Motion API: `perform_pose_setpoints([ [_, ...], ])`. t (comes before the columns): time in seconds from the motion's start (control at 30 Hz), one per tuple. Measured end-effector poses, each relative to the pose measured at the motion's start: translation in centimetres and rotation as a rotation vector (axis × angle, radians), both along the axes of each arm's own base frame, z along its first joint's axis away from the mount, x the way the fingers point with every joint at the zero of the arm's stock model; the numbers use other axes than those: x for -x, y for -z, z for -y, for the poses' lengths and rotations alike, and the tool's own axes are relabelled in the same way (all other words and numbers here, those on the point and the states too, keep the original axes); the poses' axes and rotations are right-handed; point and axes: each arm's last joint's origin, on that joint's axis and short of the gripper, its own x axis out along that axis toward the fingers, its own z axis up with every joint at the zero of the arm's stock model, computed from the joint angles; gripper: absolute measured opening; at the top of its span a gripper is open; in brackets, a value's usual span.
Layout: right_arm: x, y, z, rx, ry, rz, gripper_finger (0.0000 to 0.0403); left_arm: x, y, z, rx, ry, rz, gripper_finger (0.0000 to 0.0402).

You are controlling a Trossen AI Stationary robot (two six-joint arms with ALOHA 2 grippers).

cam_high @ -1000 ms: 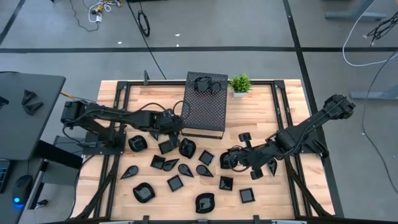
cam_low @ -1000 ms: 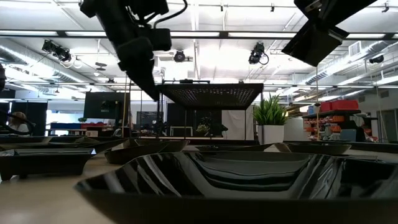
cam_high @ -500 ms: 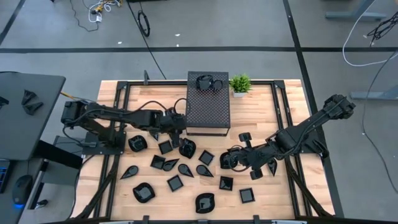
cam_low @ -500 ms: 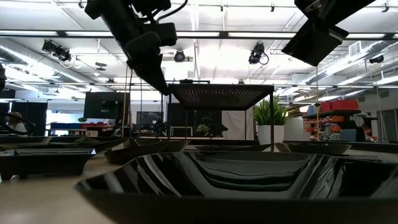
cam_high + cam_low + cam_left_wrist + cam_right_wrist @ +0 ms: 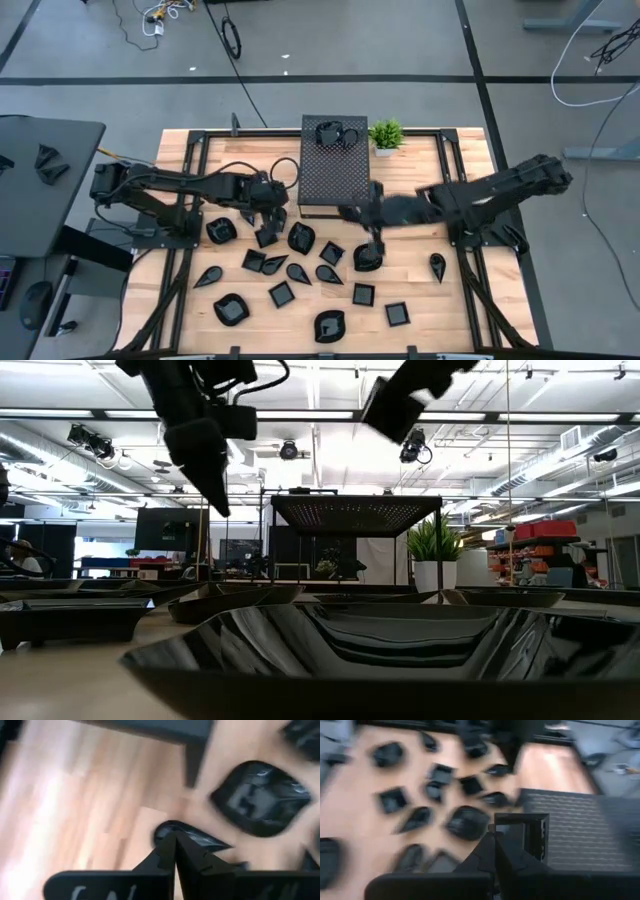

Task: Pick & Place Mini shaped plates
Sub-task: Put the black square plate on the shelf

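Observation:
Several mini shaped plates, glossy black squares, teardrops and rounded ones, lie flat on the wooden table, near of the black perforated box. My left gripper is shut and hovers just off the box's near left corner, above a small plate; the low view shows the left gripper well above the table. My right gripper is at the box's near right corner, raised and shut on a square plate. My right gripper pinches the square plate by one side of its rim between its two fingers. The plate is lifted clear of the table and stands on edge beside the fingertips, its hollow side toward the wrist camera.
A small green potted plant stands by the box's far right corner. Dark items lie on the far end of the box's top. Black frame rails run along both table sides. A teardrop plate lies alone near the right rail.
My right gripper has swung fast from the near right part of the table up and toward the left, to the box's near right corner. My left gripper has drawn back from the box's near left corner toward the table's left. The box has shifted slightly right.

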Motion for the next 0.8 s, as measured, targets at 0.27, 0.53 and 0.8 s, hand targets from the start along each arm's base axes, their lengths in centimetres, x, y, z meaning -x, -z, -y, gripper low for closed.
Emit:
perform_pose_setpoints([
  [0.27, -6.1, 0.8, 6.2, 0.129, 0.134, -0.185, 0.0002, 0.1, -0.2, -0.4, -0.131, -0.072, 0.004, 0.0014],
  [0.53, -9.5, 3.2, 9.4, 0.290, 0.305, -0.385, 0.0002, 0.3, -0.1, -0.5, -0.146, -0.077, -0.016, 0.0014],
  [0.8, -9.8, 3.9, 10.5, 0.337, 0.296, -0.425, 0.0003, 0.3, -0.1, -0.4, -0.136, -0.096, -0.007, 0.0014],
])
